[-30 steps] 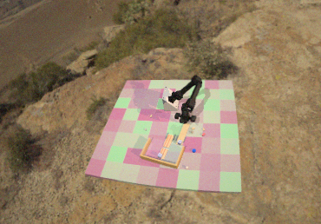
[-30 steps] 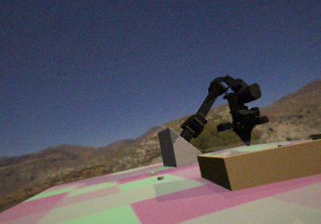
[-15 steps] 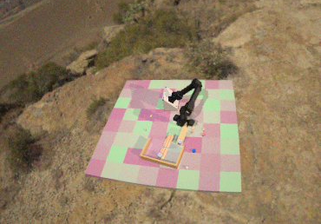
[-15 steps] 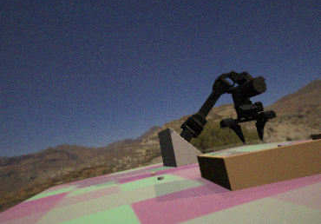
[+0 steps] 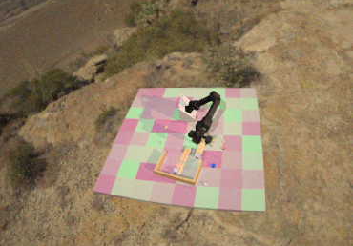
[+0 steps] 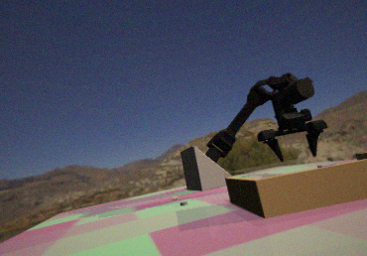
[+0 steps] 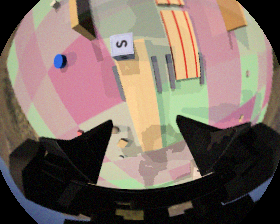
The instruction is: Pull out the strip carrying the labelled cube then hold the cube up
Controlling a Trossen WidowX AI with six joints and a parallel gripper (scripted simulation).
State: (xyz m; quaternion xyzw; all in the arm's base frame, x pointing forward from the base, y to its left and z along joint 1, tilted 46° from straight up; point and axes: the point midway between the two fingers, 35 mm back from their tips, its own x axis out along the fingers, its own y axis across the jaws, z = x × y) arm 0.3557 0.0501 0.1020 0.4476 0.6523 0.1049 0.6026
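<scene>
Arm bent over the worktop [image 5: 234, 188] [image 6: 114, 235] [image 7: 86, 75]

Jaws [image 5: 200, 139] [image 6: 299, 158] spread wide, gripping nothing, pointing down above the plain strip's [image 5: 200, 149] [image 7: 143, 100] near end.

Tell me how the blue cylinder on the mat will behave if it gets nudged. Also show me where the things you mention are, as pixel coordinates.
The blue cylinder [image 5: 213, 165] [image 7: 59, 61] would probably slide if it stands on a flat end, as its round outline suggests. Being far smaller than the plain strip [image 5: 200, 149] [image 7: 140, 95], it is likely light and easily shoved.
</scene>
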